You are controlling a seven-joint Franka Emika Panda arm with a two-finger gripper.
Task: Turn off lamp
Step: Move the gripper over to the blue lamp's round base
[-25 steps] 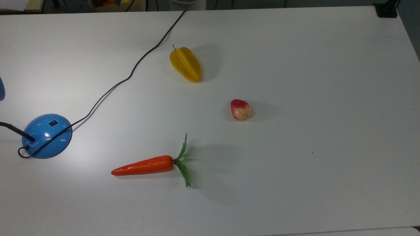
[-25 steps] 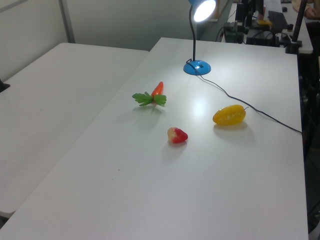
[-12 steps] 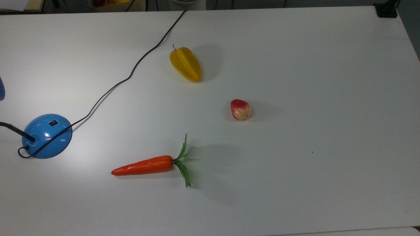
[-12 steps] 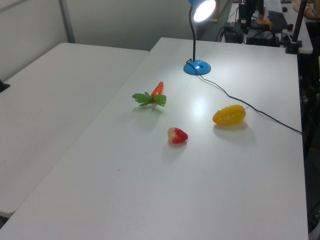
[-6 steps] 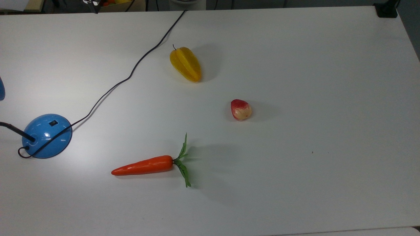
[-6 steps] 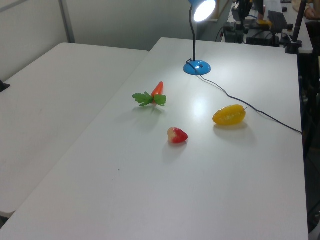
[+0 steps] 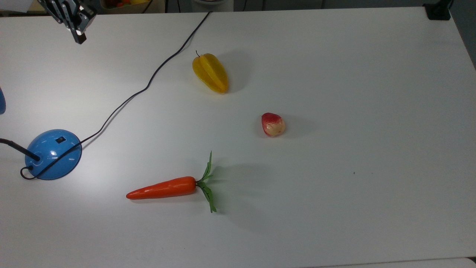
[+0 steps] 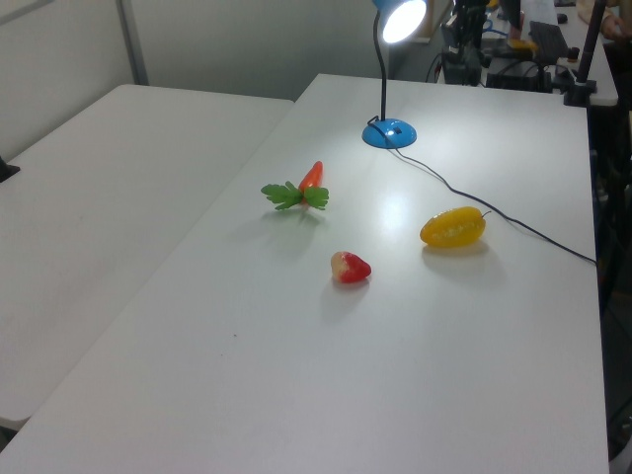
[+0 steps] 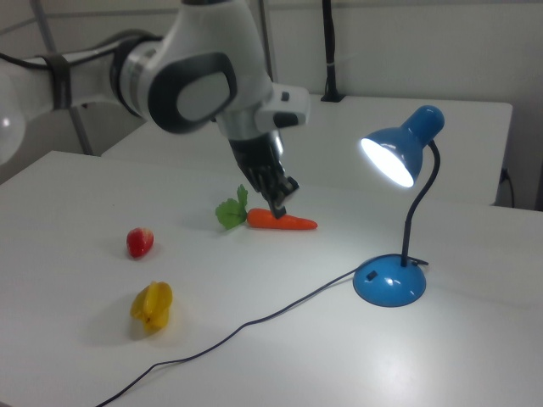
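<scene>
Lamp (image 9: pixel 399 212) lit, standing at top view's left edge of worktop (image 7: pixel 334 74), blue base (image 7: pixel 53 154) carrying small black switch (image 7: pixel 60 140).

Pincer (image 7: pixel 79 36) in air, well apart from base; fingers look pressed together, holding nothing.

Approach step, I reckon. Next: descend over base, press switch with fingertip.

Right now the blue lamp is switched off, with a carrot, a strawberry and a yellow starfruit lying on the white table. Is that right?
Not quite: the lamp is lit, its head glowing brightly in the right view. The carrot, strawberry and starfruit do lie on the white table.
</scene>
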